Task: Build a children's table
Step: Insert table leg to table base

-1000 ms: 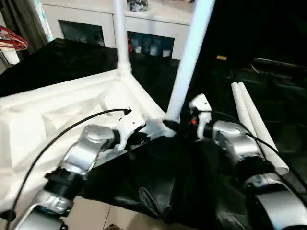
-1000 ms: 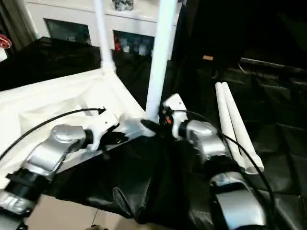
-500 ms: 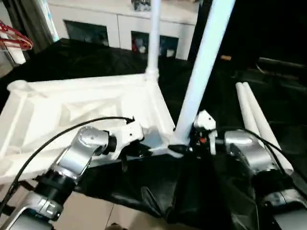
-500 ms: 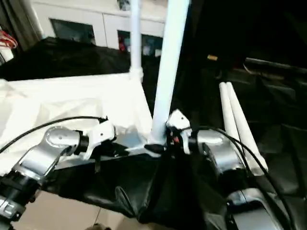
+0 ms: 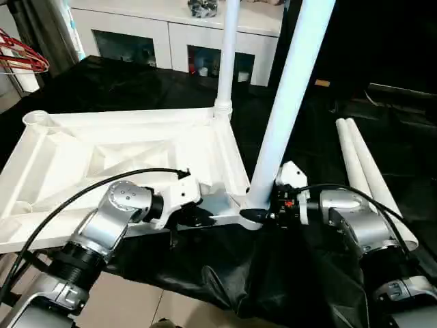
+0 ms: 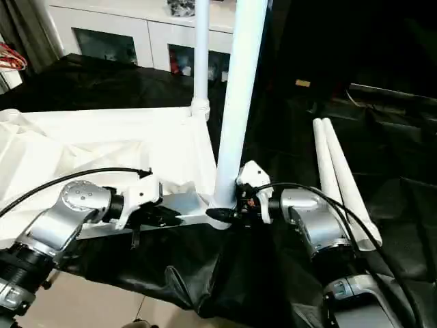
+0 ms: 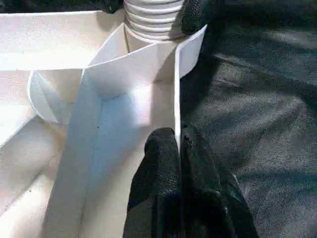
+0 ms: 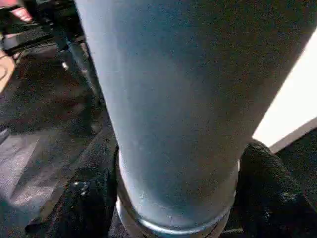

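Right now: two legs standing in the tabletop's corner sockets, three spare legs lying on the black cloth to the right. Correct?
Not quite. Two spare legs lie side by side on the black cloth, not three; the left eye view shows it. The rest holds: one leg stands in the tabletop's near corner socket and another in the far one.

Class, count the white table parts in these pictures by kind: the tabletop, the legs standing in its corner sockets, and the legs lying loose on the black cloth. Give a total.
Tabletop: 1
Legs standing in sockets: 2, the near leg and the far leg
Legs lying loose on the cloth: 2, the loose leg and its neighbour
Total: 5
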Available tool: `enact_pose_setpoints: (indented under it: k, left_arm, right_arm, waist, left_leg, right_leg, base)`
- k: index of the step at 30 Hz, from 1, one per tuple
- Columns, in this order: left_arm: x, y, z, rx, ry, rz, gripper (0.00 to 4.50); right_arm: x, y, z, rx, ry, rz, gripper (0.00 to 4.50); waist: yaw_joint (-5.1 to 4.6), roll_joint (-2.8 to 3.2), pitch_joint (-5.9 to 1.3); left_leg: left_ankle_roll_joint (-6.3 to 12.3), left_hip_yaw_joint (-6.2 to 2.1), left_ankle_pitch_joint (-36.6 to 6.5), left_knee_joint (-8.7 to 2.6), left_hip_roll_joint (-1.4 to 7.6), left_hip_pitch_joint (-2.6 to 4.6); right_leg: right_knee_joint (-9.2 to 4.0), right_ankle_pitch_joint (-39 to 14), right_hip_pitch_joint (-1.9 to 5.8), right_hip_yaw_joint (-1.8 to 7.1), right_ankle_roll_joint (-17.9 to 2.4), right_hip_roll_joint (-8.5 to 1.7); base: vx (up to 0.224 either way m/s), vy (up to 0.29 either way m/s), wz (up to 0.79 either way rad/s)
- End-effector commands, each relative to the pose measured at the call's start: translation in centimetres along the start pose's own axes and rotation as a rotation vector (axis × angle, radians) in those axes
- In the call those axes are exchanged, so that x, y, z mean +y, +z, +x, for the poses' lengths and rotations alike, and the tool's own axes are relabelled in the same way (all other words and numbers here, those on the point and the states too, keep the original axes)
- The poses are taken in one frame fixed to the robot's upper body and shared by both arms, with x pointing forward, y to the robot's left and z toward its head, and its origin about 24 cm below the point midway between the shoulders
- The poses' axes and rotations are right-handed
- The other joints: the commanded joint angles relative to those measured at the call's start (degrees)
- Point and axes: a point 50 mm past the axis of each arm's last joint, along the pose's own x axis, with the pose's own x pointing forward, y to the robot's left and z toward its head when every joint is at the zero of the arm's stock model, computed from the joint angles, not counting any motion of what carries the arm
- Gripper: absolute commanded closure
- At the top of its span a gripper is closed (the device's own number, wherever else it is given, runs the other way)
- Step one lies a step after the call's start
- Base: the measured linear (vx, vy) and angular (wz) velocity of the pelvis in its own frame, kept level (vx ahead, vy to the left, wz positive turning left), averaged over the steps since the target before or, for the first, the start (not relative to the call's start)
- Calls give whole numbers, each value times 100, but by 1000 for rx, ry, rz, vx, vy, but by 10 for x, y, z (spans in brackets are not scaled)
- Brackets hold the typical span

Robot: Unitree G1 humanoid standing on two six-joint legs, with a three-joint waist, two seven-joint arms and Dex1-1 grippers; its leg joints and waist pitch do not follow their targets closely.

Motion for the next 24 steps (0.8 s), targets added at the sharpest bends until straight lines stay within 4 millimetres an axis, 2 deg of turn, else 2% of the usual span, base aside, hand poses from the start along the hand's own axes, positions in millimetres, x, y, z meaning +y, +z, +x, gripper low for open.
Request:
enact_pose_setpoints:
  k: [1,2,3,4,5,6,7,8,9,10,11,13,14,16,17,21,24]
  left_arm:
    - [15,21,11,-64,146,-6,450]
    - [21,24,16,-65,206,-31,450]
    - [24,26,19,-64,249,-46,450]
    - [24,26,19,-64,249,-46,450]
    - [24,26,19,-64,249,-46,450]
    - [31,31,27,-71,333,-87,450]
    - [32,32,28,-72,343,-91,450]
    - [34,36,33,-83,377,-116,450]
    - [35,39,38,-93,397,-131,450]
    - [35,41,40,-100,408,-138,450]
    - [35,42,43,-106,410,-143,450]
    - [33,43,45,-112,397,-141,450]
    - [32,43,46,-113,390,-140,450]
    - [30,42,46,-116,369,-134,450]
    - [28,41,45,-116,352,-120,450]
    - [23,37,41,-113,290,-82,450]
    - [19,34,37,-116,241,-58,450]
  right_arm:
    - [5,-4,22,-15,-53,53,178]
    - [1,-5,28,-19,-140,80,178]
    - [-2,-6,33,-21,-207,94,178]
    - [-2,-6,33,-21,-207,94,178]
    - [-2,-6,33,-21,-207,94,178]
    - [-5,-7,44,-31,-325,146,178]
    - [-6,-7,45,-33,-338,152,178]
    - [-7,-7,51,-38,-401,184,178]
    - [-7,-6,58,-49,-447,199,178]
    - [-7,-4,62,-60,-485,201,178]
    - [-7,-2,65,-74,-517,198,178]
    - [-6,1,69,-95,-510,204,178]
    - [-6,1,70,-102,-506,211,122]
    - [-6,4,70,-125,-484,233,108]
    - [-7,6,69,-136,-467,230,108]
    - [-7,8,63,-128,-394,156,61]
    - [-6,8,56,-123,-312,109,61]
  waist:
    - [-29,48,-378]
    - [-42,49,-370]
    - [-70,37,-348]
    - [-81,40,-362]
    - [-77,38,-365]
    - [-87,48,-353]
    - [-98,54,-349]
    - [-93,54,-363]
    - [-105,73,-364]
    - [-108,78,-369]
    - [-113,76,-375]
    - [-108,74,-390]
    - [-104,76,-396]
    - [-95,83,-411]
    - [-98,81,-410]
    - [-104,92,-415]
    - [-129,91,-407]
  left_leg:
    - [9,-132,-1430,-398,341,163]
    - [-44,-139,-1507,-408,348,169]
    - [-140,-169,-1692,-421,328,172]
    - [-193,-182,-1714,-429,334,180]
    - [-189,-194,-1725,-433,342,177]
    - [-163,-179,-1730,-434,344,176]
    - [-190,-172,-1827,-423,320,222]
    - [-192,-187,-1824,-420,319,221]
    - [-196,-199,-1768,-432,325,188]
    - [-208,-191,-1791,-429,329,212]
    - [-204,-188,-1777,-429,330,208]
    - [-111,-173,-1641,-425,328,173]
    - [-78,-166,-1588,-422,328,172]
    - [38,-153,-1360,-420,326,136]
    - [61,-152,-1337,-417,324,125]
    - [147,-148,-1262,-412,327,111]
    - [146,-157,-1337,-421,339,116]
  right_leg:
    - [-488,-1570,237,325,-1199,-548]
    - [-491,-1757,229,327,-1157,-554]
    - [-545,-2266,232,305,-1015,-566]
    - [-559,-2447,228,308,-913,-577]
    - [-565,-2463,241,307,-878,-585]
    - [-580,-2446,212,322,-844,-578]
    - [-610,-2571,174,318,-826,-565]
    - [-601,-2579,198,310,-825,-576]
    - [-594,-2513,217,309,-831,-582]
    - [-601,-2471,185,308,-828,-573]
    - [-595,-2377,189,315,-855,-574]
    - [-561,-2001,215,331,-932,-573]
    - [-549,-1891,220,334,-959,-569]
    - [-496,-1476,259,332,-1049,-556]
    - [-487,-1437,264,333,-1058,-556]
    - [-480,-1366,280,325,-1096,-557]
    - [-487,-1481,281,323,-1093,-564]
  base:
    - [0,0,0]
    - [0,0,0]
    - [0,0,0]
    - [0,0,0]
    - [0,0,0]
    - [0,0,0]
    - [0,0,0]
    - [0,0,0]
    - [0,0,0]
    - [0,0,0]
    - [0,0,0]
    - [0,0,0]
    - [0,0,0]
    - [0,0,0]
    - [0,0,0]
    - [0,0,0]
    - [0,0,0]
